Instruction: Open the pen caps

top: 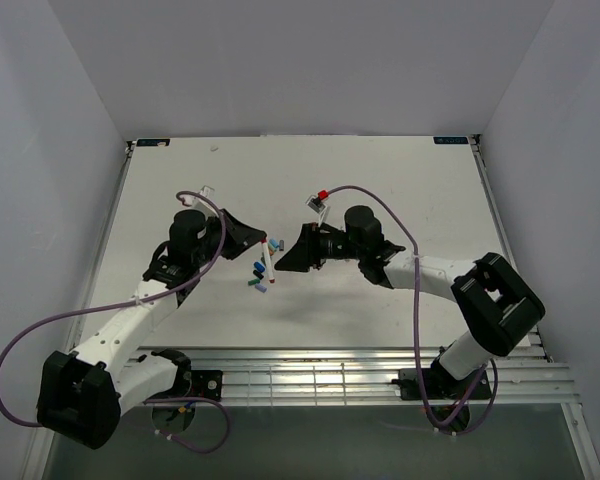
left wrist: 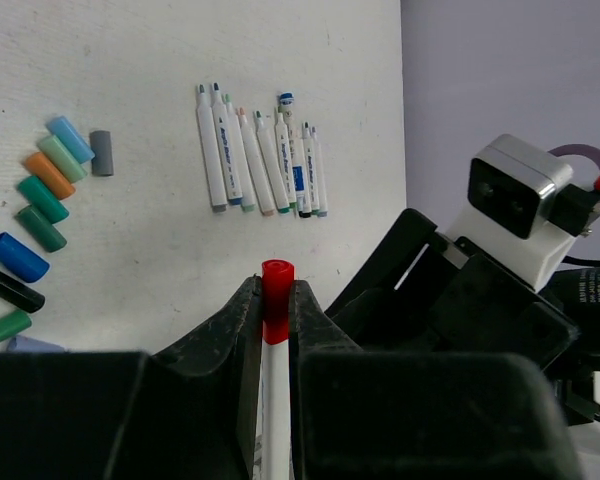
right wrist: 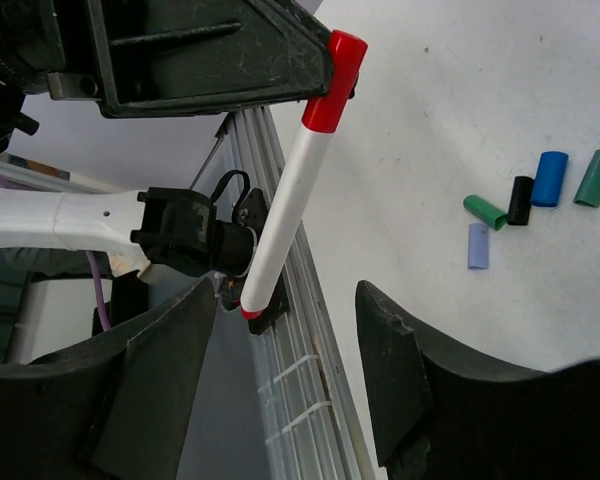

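Pen caps (left wrist: 42, 198) lie loose in a cluster left of the row of uncapped pens (left wrist: 260, 160); one green cap is cut off at the frame edge. Left gripper (left wrist: 275, 305) is clamped on a pen (right wrist: 285, 215) with its red cap (left wrist: 277, 275) on, the barrel visible below the jaws. Right gripper (right wrist: 285, 320) has its jaws wide beside that pen; contact unclear.

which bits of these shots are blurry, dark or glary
Top external: even light, only faint shadows, glare on the metal rails. Left wrist: left pincer blurred up close, the pens on the table sharp. Right wrist: right pincer dark and soft, the red-capped pen crisp.
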{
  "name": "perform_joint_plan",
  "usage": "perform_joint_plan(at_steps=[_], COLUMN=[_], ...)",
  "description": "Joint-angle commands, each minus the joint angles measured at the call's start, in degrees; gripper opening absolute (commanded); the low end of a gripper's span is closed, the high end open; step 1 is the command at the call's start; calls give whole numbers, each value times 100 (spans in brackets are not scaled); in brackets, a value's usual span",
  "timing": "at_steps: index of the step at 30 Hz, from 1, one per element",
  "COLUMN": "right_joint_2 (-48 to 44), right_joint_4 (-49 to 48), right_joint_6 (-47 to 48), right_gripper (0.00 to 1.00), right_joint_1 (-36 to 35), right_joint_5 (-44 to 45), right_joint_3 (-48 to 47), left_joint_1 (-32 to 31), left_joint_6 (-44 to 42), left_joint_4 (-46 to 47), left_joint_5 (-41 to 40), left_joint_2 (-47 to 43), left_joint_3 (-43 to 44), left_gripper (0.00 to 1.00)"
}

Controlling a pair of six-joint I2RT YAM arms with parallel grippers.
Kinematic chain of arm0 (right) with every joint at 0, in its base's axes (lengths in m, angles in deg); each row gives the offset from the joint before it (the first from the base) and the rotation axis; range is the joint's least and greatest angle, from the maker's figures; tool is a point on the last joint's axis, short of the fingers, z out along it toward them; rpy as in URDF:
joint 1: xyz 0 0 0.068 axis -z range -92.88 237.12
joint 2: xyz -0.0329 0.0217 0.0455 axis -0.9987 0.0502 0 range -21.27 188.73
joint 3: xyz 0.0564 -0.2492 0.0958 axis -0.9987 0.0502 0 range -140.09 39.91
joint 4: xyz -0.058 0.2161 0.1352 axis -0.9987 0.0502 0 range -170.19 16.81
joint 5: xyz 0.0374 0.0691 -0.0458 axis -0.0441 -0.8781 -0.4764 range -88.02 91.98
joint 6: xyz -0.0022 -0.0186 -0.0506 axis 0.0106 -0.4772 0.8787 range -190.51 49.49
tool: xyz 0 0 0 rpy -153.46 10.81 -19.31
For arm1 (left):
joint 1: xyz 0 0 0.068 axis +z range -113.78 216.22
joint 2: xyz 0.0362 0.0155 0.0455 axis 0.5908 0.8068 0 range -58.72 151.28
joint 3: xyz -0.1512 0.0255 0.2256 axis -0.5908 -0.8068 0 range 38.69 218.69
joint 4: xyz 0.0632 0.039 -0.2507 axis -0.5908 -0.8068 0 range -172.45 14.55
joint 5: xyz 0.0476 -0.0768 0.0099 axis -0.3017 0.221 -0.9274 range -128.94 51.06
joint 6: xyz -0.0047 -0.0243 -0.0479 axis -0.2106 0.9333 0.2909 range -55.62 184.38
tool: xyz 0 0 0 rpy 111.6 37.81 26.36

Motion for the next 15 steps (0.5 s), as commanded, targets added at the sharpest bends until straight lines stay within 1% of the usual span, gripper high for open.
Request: perform_joint_plan(at_steps=[1,5,9,11,12,14,15], right_joint_2=[184,395,553,606,624,650,659], right_joint_4=[-617,-723,-749,-767,-785,-828,-837], right_joint_6=[-318,-450,-521,-547,-556,-573,-582], right_gripper=[64,62,51,48,39,28,18], right_joint_1=[-148,-254,-350,-403,-421,-430,-430], right_joint_5=[94,165,165,156,156,139,130], right_joint_3=[-190,-251,-330,-339,-331,-304,-287], left_joint_1=[-132,-264,-387,-405,-431,-458,-484], left_joint_6=[290,404,449,475,484,475,449], left_joint_4=[208,402,455,481,490,516,516], left_joint_5=[-91,-126,-144,-135,-126,-117,-117], left_joint_2=[-154,-189,-145,-119,-93,-49,-40], left_joint_3=[-108,-135,-117,-109,-100,-91,-82], left_gripper=[0,0,0,0,0,0,0])
